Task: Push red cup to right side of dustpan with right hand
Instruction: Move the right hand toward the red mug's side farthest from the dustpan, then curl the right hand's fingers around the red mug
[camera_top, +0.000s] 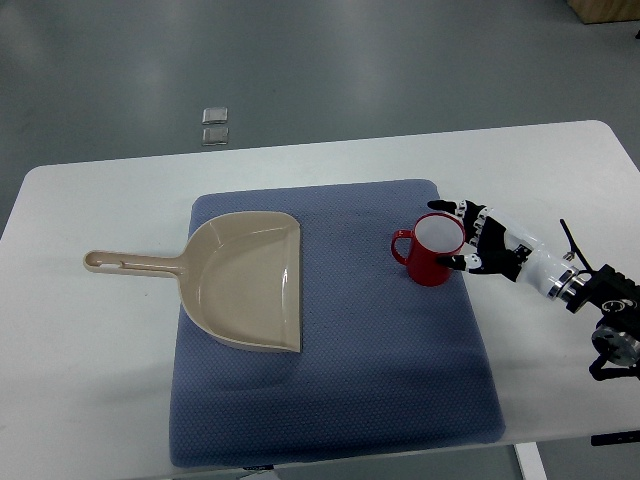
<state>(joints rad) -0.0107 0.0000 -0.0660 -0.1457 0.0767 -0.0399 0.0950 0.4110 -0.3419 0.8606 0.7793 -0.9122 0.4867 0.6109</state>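
The fingers (462, 211) of the right hand (480, 240) were seen spread apart and lightly curved, cupped against the right side of the red cup (431, 252); one dark fingertip was laid at the cup's upper right rim and another at its lower right wall, so that the cup was touched from the right rather than clamped. Whether any finger reached behind the cup could not be told. The cup was stood upright on the blue mat (340, 400), its handle turned to the left, toward the dustpan (245, 280), and its pale inside was shown from above. It was placed in the right part of the mat, near the mat's right edge but within it. Between the cup's handle and the straight open lip of the dustpan a bare strip of mat was left clear. The beige dustpan was laid flat on the left part of the mat, its long handle stretched leftward off the mat onto the white table (90, 380). The wrist and forearm of the right hand were extended from the picture's right edge, over the mat's right border and the bare table beside it. Bare mat was also seen in front of the cup and dustpan, down to the mat's near edge. Beyond the table's far edge, two small grey plates (215, 125) were seen on the floor.
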